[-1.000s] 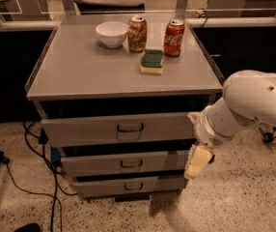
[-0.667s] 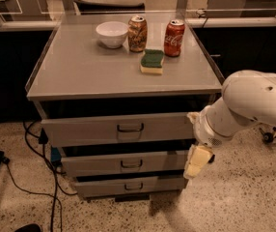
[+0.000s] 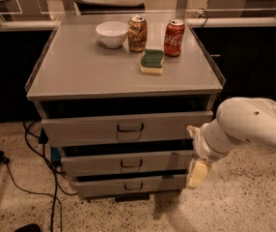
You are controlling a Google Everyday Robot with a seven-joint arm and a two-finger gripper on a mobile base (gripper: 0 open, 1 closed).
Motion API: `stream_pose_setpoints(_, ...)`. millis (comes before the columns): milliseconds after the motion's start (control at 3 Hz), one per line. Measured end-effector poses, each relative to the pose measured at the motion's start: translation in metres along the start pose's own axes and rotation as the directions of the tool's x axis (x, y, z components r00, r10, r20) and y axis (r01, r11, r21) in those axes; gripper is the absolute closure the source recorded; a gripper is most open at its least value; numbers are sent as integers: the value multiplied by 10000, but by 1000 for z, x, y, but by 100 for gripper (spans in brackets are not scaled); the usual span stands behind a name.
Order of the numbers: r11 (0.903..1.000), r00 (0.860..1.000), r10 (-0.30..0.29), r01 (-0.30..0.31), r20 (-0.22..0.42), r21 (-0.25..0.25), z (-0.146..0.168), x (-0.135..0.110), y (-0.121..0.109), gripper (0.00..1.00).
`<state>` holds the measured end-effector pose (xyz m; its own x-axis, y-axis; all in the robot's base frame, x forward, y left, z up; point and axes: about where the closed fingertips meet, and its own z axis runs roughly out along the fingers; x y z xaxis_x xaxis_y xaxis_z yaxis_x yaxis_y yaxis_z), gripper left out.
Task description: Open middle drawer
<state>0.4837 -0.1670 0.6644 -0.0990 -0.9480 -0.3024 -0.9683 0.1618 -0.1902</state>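
The middle drawer (image 3: 94, 163) is the mid-sized grey front of three, with a small dark bar handle (image 3: 131, 164) at its centre; it is shut, with a dark gap above it. The top drawer (image 3: 80, 128) is shut too and the lowest drawer (image 3: 99, 185) sits below. My gripper (image 3: 197, 172) hangs from the white arm (image 3: 254, 127) at the right end of the middle drawer front, its pale yellowish finger (image 3: 196, 174) pointing down beside the cabinet's right edge. It holds nothing that I can see.
On the cabinet top (image 3: 80, 71) stand a white bowl (image 3: 112, 34), a brown can (image 3: 137, 33), a red cola can (image 3: 174, 37) and a green-yellow sponge (image 3: 152, 62). Black cables (image 3: 32, 144) trail on the speckled floor at the left. Railings and counters run behind.
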Motion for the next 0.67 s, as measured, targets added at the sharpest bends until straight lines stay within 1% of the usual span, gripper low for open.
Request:
stream_pose_setpoints(333, 9999, 9996, -88, 89, 252, -53, 43, 15, 7, 0)
stream_pose_setpoints(667, 9997, 9978, -152, 165, 645, -205, 83, 23, 15, 0)
